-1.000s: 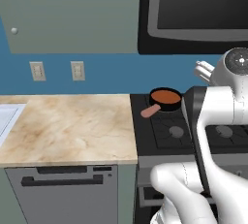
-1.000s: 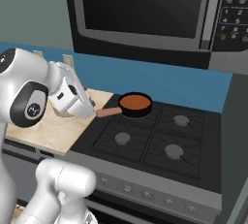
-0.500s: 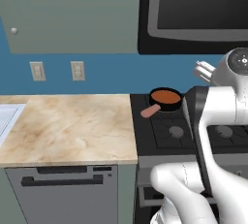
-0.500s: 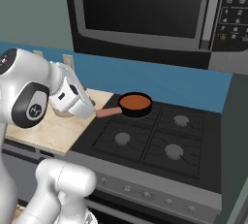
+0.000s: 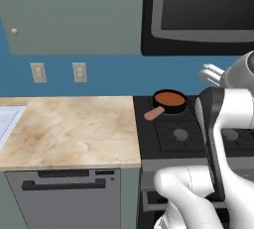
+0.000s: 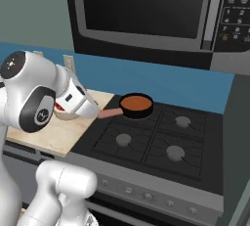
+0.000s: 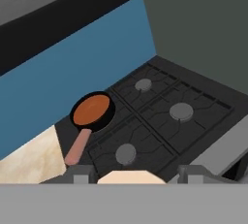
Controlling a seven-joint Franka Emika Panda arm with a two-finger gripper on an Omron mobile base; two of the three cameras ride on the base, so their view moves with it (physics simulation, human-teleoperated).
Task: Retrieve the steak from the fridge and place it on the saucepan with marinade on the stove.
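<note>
Now, ahead and left of the gripper (image 7: 131, 172), the saucepan (image 7: 92, 111) with marinade (image 7: 91, 109) sits on the stove (image 7: 160, 116) rear-left burner. Between the part-spread jaws a pale rim of the steak (image 7: 131, 177) shows, apparently gripped.

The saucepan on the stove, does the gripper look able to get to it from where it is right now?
Probably yes. The saucepan sits uncovered on the stove's back corner, and nothing stands between it and the gripper.
</note>
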